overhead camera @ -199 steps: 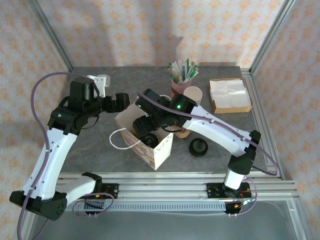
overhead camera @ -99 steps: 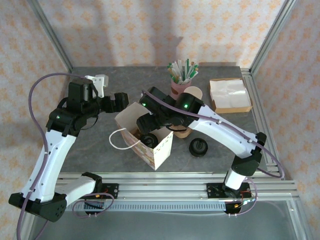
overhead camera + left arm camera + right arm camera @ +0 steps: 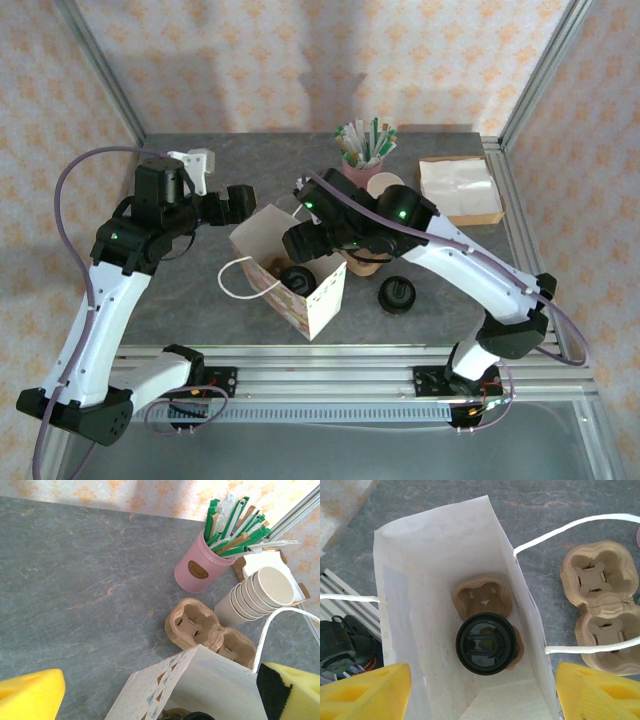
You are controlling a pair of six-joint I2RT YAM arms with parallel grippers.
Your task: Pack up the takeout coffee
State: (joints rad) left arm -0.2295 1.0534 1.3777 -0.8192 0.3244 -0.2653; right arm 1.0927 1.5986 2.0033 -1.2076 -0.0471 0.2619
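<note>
Sitting upright inside the open paper bag (image 3: 405,580), the takeout coffee (image 3: 486,643) rested in one pocket of a cardboard carrier (image 3: 482,595) on the bag's floor, its black dome lid facing up. The carrier's other pocket, just beyond the cup, stood bare. The bag stood near the middle of the bench (image 3: 180,290), its white cord handles spread to either side.

The right claw (image 3: 481,692) hung directly above the bag's mouth with its yellow fingers (image 3: 365,690) spread wide, one over each side of the bag, gripping nothing and clear of the cup.

The left claw (image 3: 160,695) was at the bag's far left rim, spread fully and holding nothing; the bag lay beyond its fingertips, with nothing between its pads.

Behind the bag lay a second, empty carrier (image 3: 195,625), with a tilted stack of paper cups (image 3: 257,595) just beside it and a pink tub of sticks (image 3: 197,570) nearby. A loose black lid (image 3: 396,294) sat on the bench right of the bag.
</note>
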